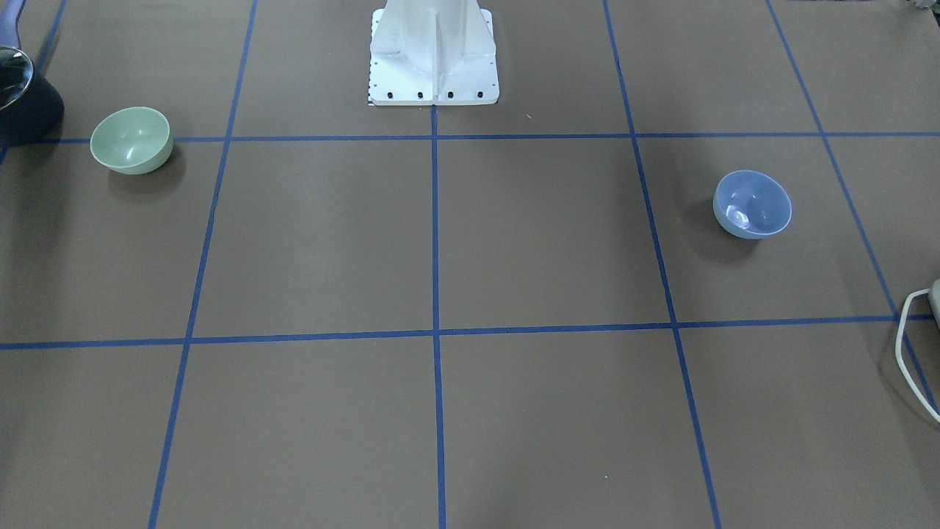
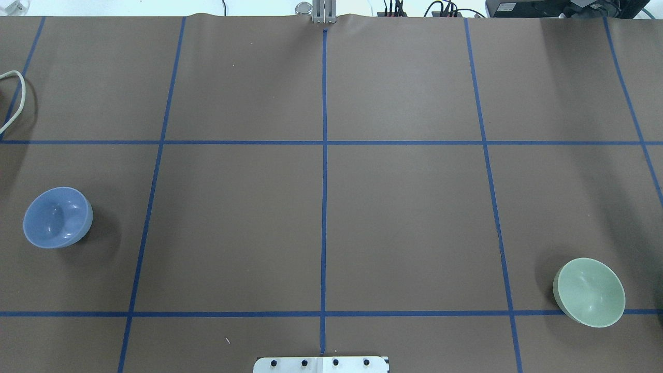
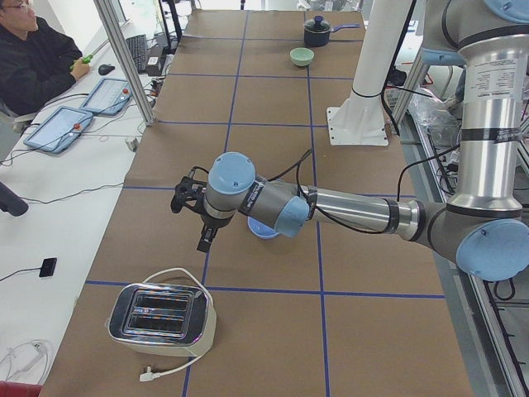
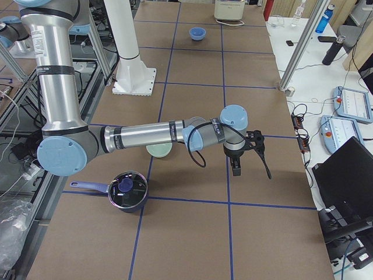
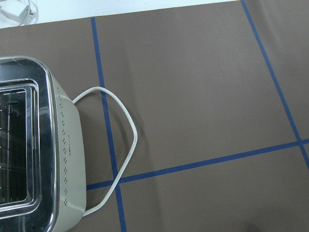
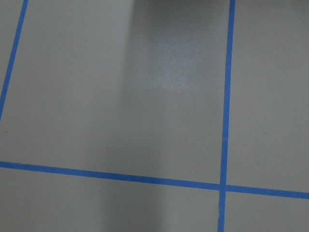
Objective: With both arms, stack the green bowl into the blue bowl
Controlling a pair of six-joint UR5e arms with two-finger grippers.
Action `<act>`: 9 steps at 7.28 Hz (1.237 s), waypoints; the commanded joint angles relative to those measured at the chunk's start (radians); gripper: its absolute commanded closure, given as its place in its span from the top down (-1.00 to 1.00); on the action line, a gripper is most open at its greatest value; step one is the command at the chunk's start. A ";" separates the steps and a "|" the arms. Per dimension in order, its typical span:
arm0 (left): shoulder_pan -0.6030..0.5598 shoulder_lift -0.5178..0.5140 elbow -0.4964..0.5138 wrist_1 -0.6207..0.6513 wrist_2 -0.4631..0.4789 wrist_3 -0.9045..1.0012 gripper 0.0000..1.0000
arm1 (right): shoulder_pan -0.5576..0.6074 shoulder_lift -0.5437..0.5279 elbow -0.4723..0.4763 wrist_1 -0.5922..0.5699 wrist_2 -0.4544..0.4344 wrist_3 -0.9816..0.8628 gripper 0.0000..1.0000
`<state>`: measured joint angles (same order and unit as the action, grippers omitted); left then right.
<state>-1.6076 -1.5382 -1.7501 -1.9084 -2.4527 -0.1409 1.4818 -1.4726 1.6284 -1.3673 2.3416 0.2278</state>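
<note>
Beginning the approach: green bowl sits lower right in the overhead view, blue bowl mid-left, well apart, neither held. Left gripper and right gripper hang near their bowls; claw openings cannot be told. Next, judged: right arm drops onto the green rim.

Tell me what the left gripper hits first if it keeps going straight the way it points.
Likely the bare brown table cover; the left gripper points down, near the white cord of the cream toaster. Exact spot unclear.
</note>
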 commanded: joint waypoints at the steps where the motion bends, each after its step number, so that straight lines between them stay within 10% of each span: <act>1: 0.000 0.000 -0.002 0.000 0.000 0.000 0.96 | 0.000 -0.002 0.004 -0.001 0.004 0.001 1.00; 6: 0.093 -0.026 0.029 0.000 0.015 -0.019 0.96 | -0.052 -0.160 0.075 0.052 0.042 0.007 1.00; 9: 0.211 -0.098 0.067 -0.008 0.050 -0.147 0.96 | -0.203 -0.357 0.091 0.538 0.064 0.369 1.00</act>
<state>-1.4406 -1.6193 -1.6895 -1.9137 -2.4264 -0.2504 1.3447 -1.7632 1.7129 -1.0138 2.3994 0.4448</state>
